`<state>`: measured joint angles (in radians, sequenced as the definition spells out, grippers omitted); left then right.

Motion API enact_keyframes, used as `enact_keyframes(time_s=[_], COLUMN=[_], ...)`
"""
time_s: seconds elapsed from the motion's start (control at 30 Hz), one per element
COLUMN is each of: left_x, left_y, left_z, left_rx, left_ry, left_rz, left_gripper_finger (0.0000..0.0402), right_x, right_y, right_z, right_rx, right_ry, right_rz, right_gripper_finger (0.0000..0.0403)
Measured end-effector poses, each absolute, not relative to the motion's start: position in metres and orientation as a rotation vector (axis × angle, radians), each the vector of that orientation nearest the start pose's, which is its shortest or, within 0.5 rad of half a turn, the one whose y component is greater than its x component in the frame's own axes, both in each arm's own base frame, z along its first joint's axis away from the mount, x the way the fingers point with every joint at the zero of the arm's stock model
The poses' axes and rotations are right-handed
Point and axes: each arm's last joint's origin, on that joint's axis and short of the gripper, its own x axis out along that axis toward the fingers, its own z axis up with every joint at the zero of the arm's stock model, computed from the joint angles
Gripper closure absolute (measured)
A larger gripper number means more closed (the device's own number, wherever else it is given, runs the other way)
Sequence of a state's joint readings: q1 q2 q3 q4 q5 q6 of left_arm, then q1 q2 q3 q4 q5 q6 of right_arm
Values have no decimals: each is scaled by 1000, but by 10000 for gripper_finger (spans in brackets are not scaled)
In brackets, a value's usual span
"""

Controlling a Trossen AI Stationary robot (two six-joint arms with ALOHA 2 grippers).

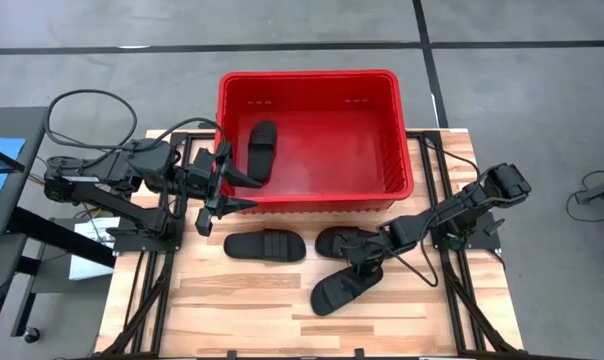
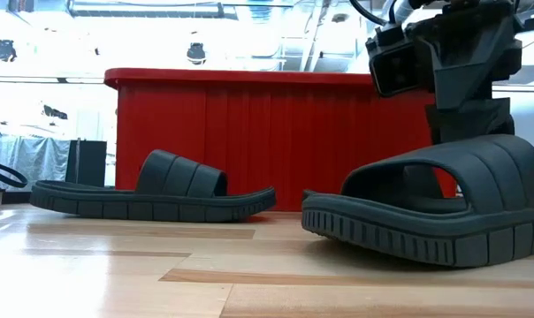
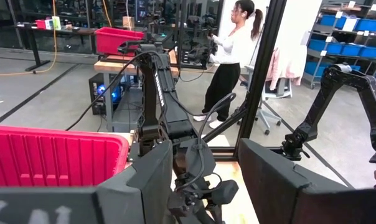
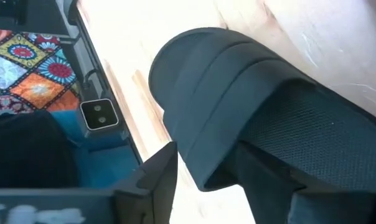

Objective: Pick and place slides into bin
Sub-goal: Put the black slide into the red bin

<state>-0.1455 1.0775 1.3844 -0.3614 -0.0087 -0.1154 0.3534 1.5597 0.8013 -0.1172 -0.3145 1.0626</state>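
one slide (image 1: 260,150) already lies in the red bin (image 1: 402,165), and three are left on the wooden table (image 1: 232,305): one (image 1: 265,245) flat in front of the bin, one (image 1: 342,241) beside it, and one (image 1: 337,291) nearer the table's front edge. the right gripper (image 1: 367,262) sits low over those last two, fingers parted around a ribbed strap (gripping or not, i can't tell). the left gripper (image 1: 225,185) hangs open and empty at the bin's left wall. the slides look like matte black rubber with chunky treaded soles; the bin is glossy slotted plastic.
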Motion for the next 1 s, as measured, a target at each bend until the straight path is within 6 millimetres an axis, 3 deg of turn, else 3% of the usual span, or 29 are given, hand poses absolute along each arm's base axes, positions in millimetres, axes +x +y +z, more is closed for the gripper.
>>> enact_keyframes(time_s=[0.23,0.7,1.0], left_x=[205,205,205], left_y=[-30,-30,-30], left_z=[462,462,461], left_rx=[-110,-104,-104], left_ry=[64,63,69], left_rz=[-133,-132,-132], left_gripper_finger=[226,226,226], right_x=[273,274,293], right_y=[110,111,121], right_z=[165,162,135], right_rx=[928,940,999], right_ry=[1138,1097,1087], right_rz=[87,109,181], right_gripper_finger=[227,241,259])
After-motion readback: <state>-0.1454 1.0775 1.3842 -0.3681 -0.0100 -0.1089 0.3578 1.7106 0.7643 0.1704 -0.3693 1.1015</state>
